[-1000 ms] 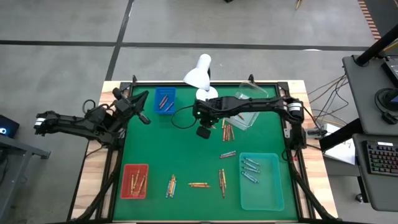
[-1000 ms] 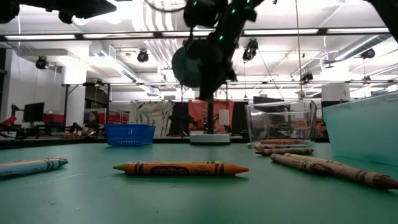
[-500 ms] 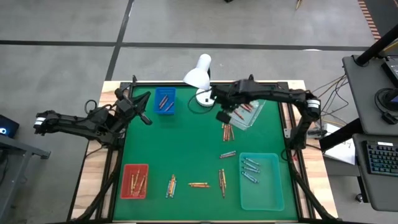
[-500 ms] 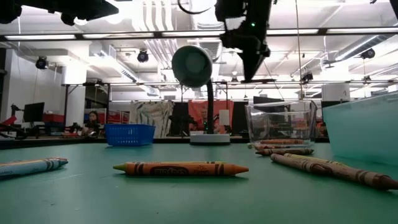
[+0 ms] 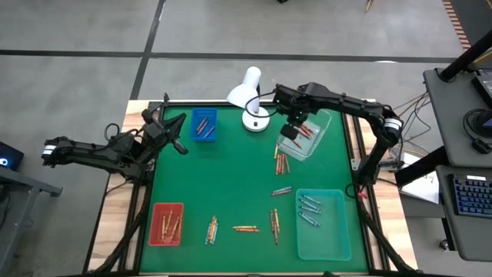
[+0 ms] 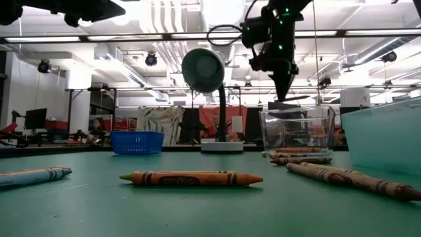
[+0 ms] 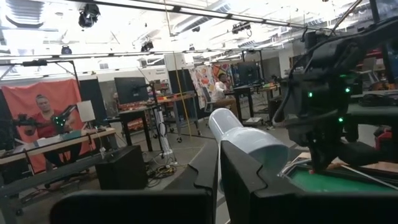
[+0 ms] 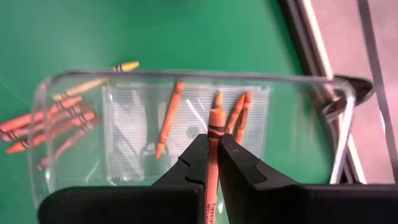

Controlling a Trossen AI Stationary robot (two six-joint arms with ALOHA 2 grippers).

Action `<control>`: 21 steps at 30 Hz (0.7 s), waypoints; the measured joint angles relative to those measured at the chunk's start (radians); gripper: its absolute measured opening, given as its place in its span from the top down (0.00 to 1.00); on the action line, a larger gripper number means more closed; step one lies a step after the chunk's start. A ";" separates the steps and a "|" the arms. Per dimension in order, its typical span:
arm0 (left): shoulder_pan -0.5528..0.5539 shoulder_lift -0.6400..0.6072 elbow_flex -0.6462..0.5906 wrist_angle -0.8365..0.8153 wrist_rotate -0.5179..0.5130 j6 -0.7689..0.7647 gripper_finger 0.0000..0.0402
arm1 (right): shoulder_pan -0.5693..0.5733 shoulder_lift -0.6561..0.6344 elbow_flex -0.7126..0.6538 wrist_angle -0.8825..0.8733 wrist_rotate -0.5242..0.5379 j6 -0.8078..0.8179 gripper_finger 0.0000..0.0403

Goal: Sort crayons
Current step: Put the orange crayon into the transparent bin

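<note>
An orange crayon (image 8: 213, 155) is pinched between the closed fingers of the right gripper (image 8: 211, 163), its tip pointing ahead and down at the clear tray (image 8: 298, 84) directly beneath. Just past the tip, four more orange crayons (image 8: 169, 118) already lie on the tray's floor, so this looks like the delivery step: the crayon is over its bin but not yet let go. The next move calls for the fingers to part while the tip stays inside the tray's rim, perhaps after a small drop lower so it does not bounce out. Beyond the tray's near wall, a loose cluster of crayons (image 5: 281, 163) waits on the green table (image 5: 231, 177). Farther off, more lie scattered toward the teal tray (image 5: 326, 238) and red tray (image 5: 155, 211). The left gripper (image 5: 175, 142) waits closed and empty at the opposite table edge, near the blue tray (image 5: 204, 115).
</note>
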 joint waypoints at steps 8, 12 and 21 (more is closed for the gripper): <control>0.000 -0.001 0.000 -0.005 0.000 0.000 1.00 | -0.003 -0.033 -0.122 0.066 -0.017 -0.019 0.96; 0.000 -0.001 0.000 -0.005 0.000 -0.009 1.00 | -0.019 -0.095 -0.206 0.142 -0.059 -0.026 0.96; 0.000 0.000 0.000 -0.005 0.000 -0.030 1.00 | -0.114 -0.209 -0.435 0.418 -0.087 -0.033 0.96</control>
